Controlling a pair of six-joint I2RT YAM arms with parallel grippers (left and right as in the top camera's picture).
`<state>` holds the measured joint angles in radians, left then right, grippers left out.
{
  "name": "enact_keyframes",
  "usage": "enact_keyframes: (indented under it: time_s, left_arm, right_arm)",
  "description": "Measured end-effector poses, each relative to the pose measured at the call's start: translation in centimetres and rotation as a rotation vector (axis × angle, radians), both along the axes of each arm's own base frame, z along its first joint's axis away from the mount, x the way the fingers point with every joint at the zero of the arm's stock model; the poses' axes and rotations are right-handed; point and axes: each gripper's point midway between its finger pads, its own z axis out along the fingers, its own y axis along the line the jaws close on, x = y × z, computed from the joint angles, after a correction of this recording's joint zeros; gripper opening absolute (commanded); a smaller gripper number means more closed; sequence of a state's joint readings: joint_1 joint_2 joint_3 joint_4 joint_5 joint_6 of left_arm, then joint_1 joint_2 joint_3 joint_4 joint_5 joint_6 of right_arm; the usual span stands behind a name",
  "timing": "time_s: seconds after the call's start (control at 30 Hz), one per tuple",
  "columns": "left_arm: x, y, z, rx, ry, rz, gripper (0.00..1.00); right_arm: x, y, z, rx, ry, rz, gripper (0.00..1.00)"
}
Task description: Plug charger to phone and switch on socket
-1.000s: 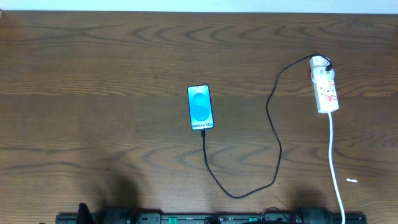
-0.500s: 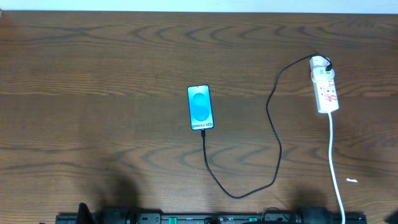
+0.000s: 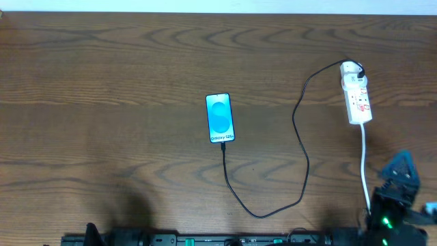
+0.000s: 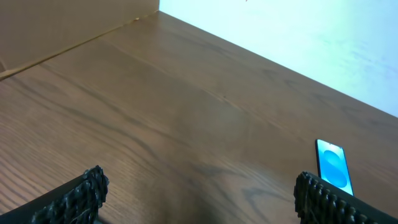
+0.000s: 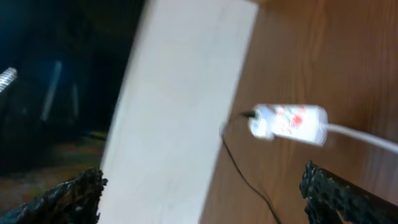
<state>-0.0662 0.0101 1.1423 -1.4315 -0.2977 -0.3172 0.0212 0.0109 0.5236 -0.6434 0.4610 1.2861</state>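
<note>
Wooden table point(image 3: 102, 68), phone point(image 3: 220, 117) reading "Galaxy S25+"

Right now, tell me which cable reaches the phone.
The thin black charger cable, meeting the phone at its near edge; the thicker white cord only leaves the power strip.

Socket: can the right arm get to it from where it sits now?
Probably yes. The right gripper hangs open and empty at the near right edge, the socket lies straight ahead, and only bare table and the white cord lie between.
</note>
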Motion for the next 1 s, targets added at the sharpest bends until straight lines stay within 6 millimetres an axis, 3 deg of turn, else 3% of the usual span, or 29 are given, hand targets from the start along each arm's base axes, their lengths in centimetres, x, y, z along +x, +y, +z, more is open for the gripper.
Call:
enact_keyframes:
  time_s: [0.23,0.4,1.0]
  left_arm:
    - [0.0,0.0,0.0,0.0,0.001,0.0,0.98]
    - [0.0,0.0,0.0,0.0,0.0,0.0,0.98]
    - [0.0,0.0,0.0,0.0,0.0,0.0,0.98]
  right_arm:
    - [2.9,1.1,-6.0,0.042,0.085,0.06,0.99]
    - [3.5,1.4,-8.6,0.052,0.138,0.078,0.99]
    - [3.3,1.1,-9.4,0.049,0.164,0.058,0.99]
